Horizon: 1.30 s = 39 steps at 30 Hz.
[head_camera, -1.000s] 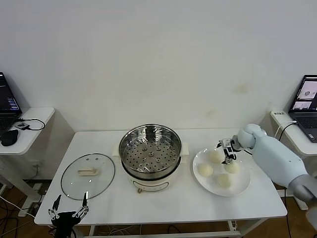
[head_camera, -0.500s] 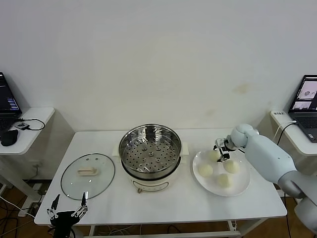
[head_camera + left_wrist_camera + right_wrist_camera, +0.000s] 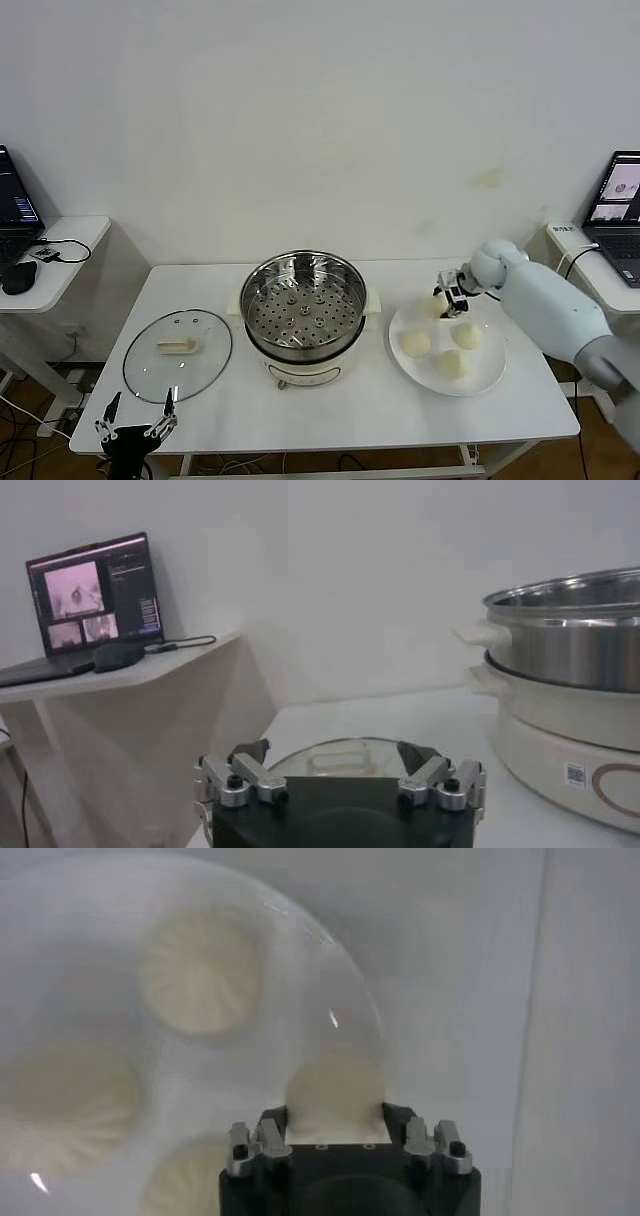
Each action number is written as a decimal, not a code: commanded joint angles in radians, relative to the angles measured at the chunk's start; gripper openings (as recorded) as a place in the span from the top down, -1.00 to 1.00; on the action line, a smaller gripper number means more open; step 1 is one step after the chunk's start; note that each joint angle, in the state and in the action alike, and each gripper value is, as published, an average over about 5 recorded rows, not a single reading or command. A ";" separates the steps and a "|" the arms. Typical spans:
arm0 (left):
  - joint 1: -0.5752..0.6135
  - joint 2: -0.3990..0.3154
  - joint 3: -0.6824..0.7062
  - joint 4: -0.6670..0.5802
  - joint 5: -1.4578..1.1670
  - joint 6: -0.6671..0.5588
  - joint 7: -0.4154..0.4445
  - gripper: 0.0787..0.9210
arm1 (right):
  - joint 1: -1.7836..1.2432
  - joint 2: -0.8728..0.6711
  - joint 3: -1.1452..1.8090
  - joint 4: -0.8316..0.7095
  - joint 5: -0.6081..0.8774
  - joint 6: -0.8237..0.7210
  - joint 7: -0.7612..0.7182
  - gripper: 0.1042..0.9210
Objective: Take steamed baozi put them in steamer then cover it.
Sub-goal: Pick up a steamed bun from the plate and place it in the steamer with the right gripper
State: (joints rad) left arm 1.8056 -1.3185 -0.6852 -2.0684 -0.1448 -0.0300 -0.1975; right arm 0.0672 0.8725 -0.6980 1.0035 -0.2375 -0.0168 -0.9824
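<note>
L hand (image 3: 138, 432) idling wide open at 7 o'clock off the surface (image 3: 330, 415). Three baozi (image 3: 414, 343) sitting on plate (image 3: 492, 375), 3 o'clock of steamer (image 3: 303, 297). R hand (image 3: 452, 300) clamping the fourth by its flanks; soft, light, dents easily, so squeezing gently.

Even, bright indoor light falls from above, leaving only faint shadows on the bench (image 3: 330, 420). The steamer (image 3: 303, 300) throws small glints from its steel wall. The right wrist view is soft, the plate (image 3: 60, 1028) and buns hazy.
</note>
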 commanded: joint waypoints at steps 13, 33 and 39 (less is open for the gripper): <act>-0.018 0.035 0.004 0.001 -0.027 0.001 0.001 -0.77 | 0.471 0.027 -0.342 0.198 0.353 0.008 0.012 -0.24; -0.025 0.064 -0.020 0.003 -0.058 0.001 0.002 -0.77 | 0.476 0.508 -0.561 0.022 0.309 0.203 0.086 -0.25; -0.021 0.059 -0.026 -0.004 -0.056 0.001 0.002 -0.77 | 0.425 0.528 -0.601 -0.011 0.123 0.351 0.115 -0.26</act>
State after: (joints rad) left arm 1.7858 -1.2629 -0.7092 -2.0745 -0.2009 -0.0289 -0.1953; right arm 0.4936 1.3321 -1.2334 1.0129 -0.0277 0.2414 -0.8750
